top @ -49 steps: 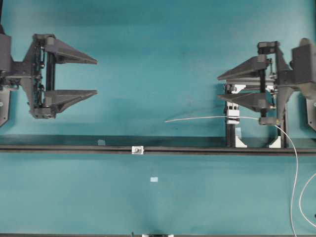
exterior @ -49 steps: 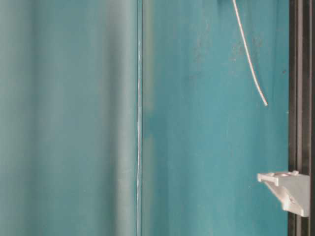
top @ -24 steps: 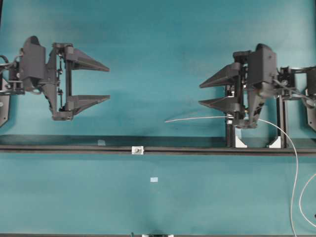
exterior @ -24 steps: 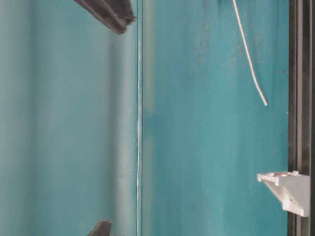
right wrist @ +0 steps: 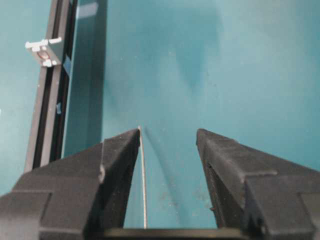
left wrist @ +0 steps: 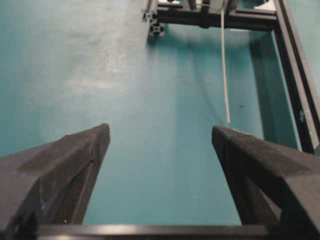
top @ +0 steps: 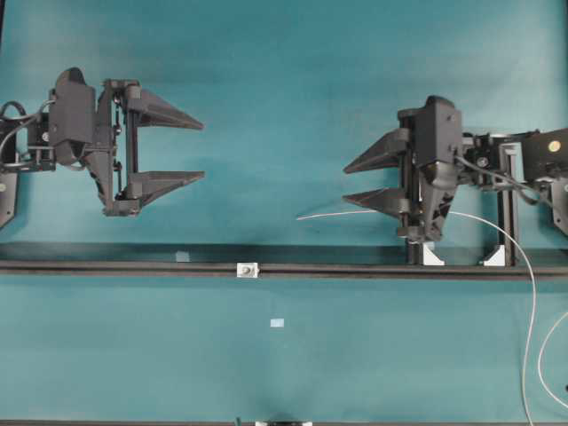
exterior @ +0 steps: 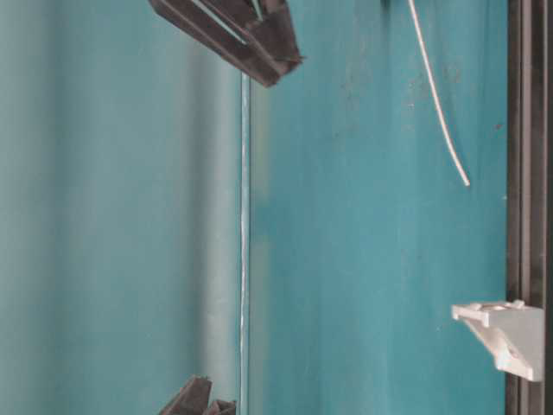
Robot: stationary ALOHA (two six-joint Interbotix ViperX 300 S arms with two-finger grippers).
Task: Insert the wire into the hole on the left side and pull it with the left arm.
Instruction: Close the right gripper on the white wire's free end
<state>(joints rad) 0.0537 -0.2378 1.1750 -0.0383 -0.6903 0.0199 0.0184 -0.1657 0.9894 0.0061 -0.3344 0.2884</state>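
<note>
The thin whitish wire [top: 346,212] juts left from the clamp under my right arm, its free end in the air over the mat; behind the clamp it arcs down the right side. The hole is in a tiny white block [top: 247,269] on the black rail, left of the wire's end, also seen in the right wrist view [right wrist: 44,51]. My right gripper [top: 345,185] is open just above the wire. In its wrist view the wire [right wrist: 143,175] runs along the inner face of one finger, ungripped. My left gripper [top: 203,151] is open and empty at far left, facing the wire [left wrist: 224,65].
A black rail [top: 373,269] crosses the mat from side to side. The black-framed clamp with white feet [top: 432,254] stands on it below my right gripper. Two pale blue tape scraps [top: 277,322] [top: 182,256] lie near the rail.
Both arms have swung in toward the middle: the left gripper moved right, the right gripper moved left past the clamp over the wire. The wire itself has not moved.
</note>
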